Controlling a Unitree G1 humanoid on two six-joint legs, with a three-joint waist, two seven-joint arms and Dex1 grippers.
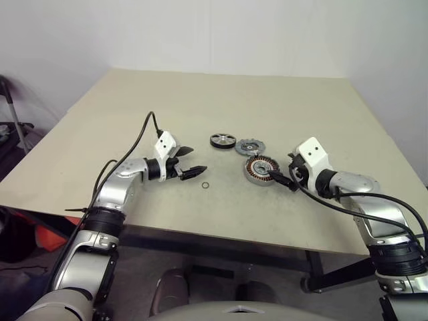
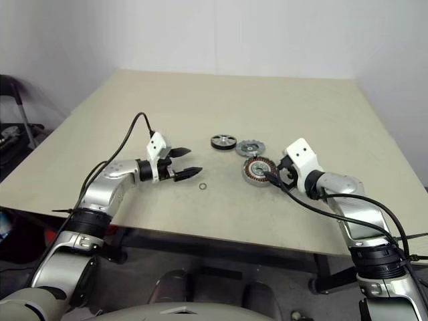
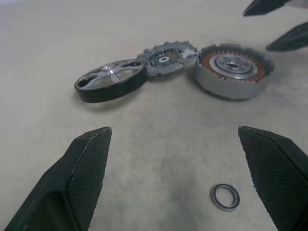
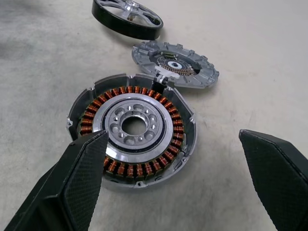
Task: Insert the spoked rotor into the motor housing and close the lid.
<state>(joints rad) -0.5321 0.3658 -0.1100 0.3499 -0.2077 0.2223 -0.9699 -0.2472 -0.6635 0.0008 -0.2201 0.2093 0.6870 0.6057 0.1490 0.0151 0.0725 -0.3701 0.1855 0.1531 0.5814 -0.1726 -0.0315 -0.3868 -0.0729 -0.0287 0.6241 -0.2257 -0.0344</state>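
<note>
Looking down over my two arms, I see both grippers spread wide with nothing between the fingers. My left gripper (image 1: 193, 160) hovers low over the table (image 1: 200, 100), pointing toward the parts. Just beyond its tips, a small thin ring (image 1: 206, 185) lies flat on the table, apart from the other parts.

My right gripper (image 1: 284, 176) sits close beside the housing (image 1: 259, 169), with one finger (image 4: 72, 183) reaching in by the near rim. I cannot tell whether that finger touches the rim.

The housing rests upright on the table, open side up. Its copper windings ring a silver central hub, and the cup holds no rotor.

The lid (image 1: 250, 146) lies just behind the housing. In the right wrist view its near edge meets the housing rim; whether it rests on the rim I cannot tell.

The rotor (image 1: 223, 140) lies flat on the table, farthest from me and to the left of the lid. Its black rim sits just beside the lid's notched edge.
</note>
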